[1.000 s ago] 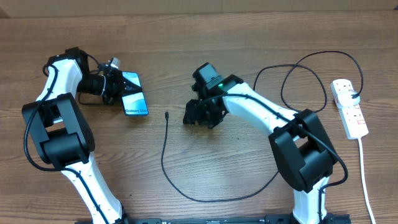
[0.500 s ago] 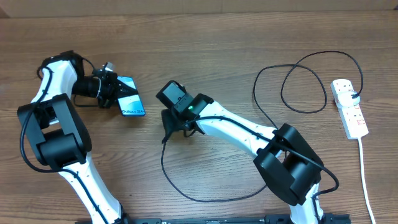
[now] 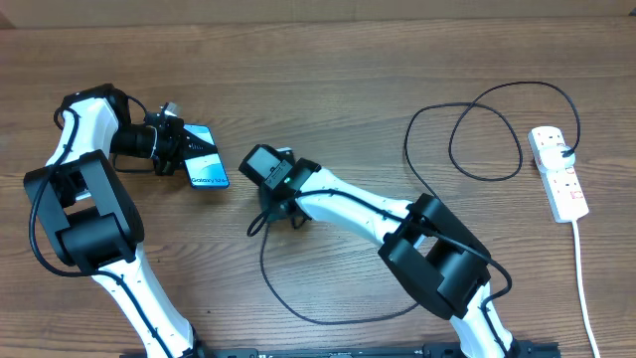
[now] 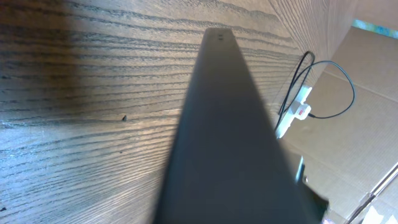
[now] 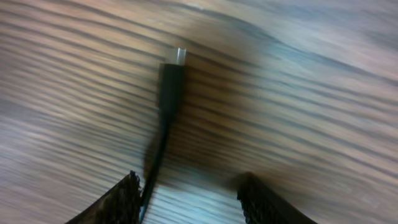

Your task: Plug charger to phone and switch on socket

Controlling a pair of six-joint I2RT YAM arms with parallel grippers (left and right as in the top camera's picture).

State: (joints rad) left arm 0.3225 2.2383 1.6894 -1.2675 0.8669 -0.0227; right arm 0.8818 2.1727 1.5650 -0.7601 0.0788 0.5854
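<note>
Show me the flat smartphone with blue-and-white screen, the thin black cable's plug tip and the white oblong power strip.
flat smartphone (image 3: 207, 164): overhead view, middle of its screen.
thin black cable (image 5: 170, 81): right wrist view, black plug housing.
white power strip (image 3: 569, 202): overhead view, bare white end.

From the white, red-switched socket (image 3: 558, 174), which I see lying flat with a white plug in it, the thin black charger (image 3: 328, 320) loops widely leftward to its free plug tip (image 5: 170, 81), and the phone (image 3: 207, 157), blue-and-white screen up, sits farther left still.
</note>
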